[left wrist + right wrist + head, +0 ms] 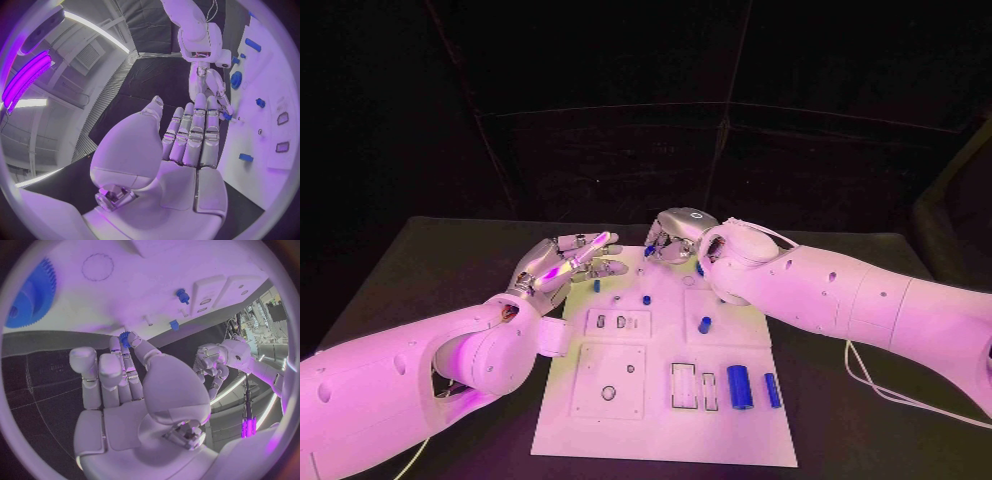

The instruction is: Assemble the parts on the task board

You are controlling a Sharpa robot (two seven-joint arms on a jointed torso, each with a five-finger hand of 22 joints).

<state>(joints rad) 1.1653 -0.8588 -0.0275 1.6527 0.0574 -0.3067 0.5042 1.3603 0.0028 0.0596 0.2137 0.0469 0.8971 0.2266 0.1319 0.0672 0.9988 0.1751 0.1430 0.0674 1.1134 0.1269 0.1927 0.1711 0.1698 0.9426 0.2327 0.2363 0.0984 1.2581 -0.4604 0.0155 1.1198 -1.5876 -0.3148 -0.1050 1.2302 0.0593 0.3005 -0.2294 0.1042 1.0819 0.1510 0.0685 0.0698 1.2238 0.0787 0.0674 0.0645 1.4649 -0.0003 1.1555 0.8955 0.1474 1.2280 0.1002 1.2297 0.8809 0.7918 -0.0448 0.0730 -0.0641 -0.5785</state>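
A small blue gear (pixel 124 338) is pinched between the fingertips of the right hand (pixel 678 236), held over the task board (pixel 668 420) toward its 12 o'clock edge. The left hand (pixel 568 259) is seen at the board's 10 o'clock corner, fingers extended side by side, nothing held. The step in hand appears to be carrying the gear to its seat. A large blue gear (pixel 31 295) lies nearby on the board. Next, careful alignment over a peg is judged necessary before lowering.

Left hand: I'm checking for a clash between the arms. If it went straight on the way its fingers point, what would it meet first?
Probably the right hand, just beyond the left hand's fingertips; depth is unclear.
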